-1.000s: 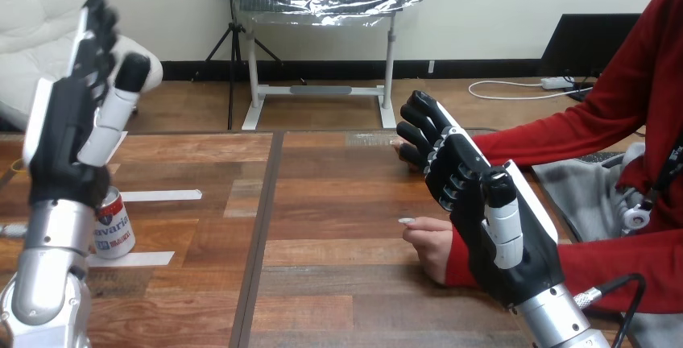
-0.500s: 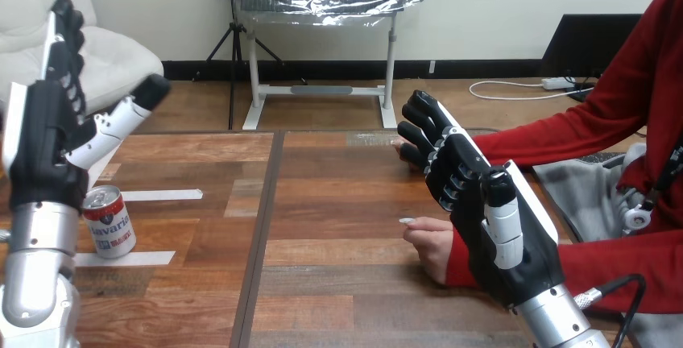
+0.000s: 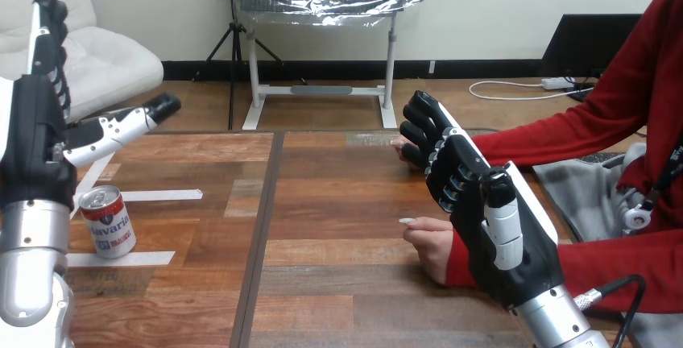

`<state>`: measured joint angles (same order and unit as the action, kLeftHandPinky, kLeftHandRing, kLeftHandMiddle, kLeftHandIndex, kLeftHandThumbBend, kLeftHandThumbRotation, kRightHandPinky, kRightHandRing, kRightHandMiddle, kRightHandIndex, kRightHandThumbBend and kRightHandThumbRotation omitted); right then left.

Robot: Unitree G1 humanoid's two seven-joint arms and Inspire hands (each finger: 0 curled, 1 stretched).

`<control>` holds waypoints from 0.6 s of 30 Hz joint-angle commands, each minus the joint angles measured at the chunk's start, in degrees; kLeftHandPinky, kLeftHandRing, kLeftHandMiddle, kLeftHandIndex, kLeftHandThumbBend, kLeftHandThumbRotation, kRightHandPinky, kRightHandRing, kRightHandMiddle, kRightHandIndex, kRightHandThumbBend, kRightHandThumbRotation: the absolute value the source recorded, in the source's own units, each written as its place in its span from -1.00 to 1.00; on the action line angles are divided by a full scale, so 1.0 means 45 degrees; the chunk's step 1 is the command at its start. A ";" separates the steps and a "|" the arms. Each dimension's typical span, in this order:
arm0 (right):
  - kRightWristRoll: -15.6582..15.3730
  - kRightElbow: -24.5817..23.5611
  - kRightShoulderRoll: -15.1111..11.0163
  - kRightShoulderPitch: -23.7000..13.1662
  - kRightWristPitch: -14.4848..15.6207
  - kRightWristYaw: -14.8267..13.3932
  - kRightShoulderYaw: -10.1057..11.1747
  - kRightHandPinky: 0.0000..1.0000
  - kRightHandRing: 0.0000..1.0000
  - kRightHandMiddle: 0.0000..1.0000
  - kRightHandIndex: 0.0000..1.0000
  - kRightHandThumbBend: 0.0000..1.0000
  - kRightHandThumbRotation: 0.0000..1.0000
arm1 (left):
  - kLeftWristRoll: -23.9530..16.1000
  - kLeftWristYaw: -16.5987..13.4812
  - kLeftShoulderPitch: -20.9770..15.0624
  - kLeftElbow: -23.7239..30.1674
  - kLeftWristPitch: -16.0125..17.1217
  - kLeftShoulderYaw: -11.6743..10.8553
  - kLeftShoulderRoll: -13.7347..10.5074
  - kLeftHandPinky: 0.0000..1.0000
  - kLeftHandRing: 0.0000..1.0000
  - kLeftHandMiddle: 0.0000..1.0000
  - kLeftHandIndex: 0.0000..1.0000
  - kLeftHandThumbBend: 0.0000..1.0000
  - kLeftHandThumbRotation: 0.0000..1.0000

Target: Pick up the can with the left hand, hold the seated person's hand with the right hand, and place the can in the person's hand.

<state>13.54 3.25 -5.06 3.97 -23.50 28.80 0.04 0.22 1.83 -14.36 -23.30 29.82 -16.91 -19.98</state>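
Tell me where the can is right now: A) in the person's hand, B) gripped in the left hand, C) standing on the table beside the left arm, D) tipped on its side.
C: the can stands upright on the table, and the left hand is open, higher up and clear of it.

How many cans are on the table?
1. The can stands upright on the table's left side, below the open left hand, untouched; none seems hidden.
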 commanded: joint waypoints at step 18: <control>0.0121 -0.0497 -0.0192 -0.0501 0.0150 -0.0064 0.0034 0.97 0.96 0.95 0.94 0.87 1.00 | -0.1432 -0.1381 -0.0472 -0.1732 -0.0082 0.0057 -0.0918 1.00 1.00 1.00 1.00 1.00 -1.00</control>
<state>13.55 3.25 -5.09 3.97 -22.80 28.75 0.06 -5.17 -3.14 -14.18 -29.33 29.28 -16.85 -22.24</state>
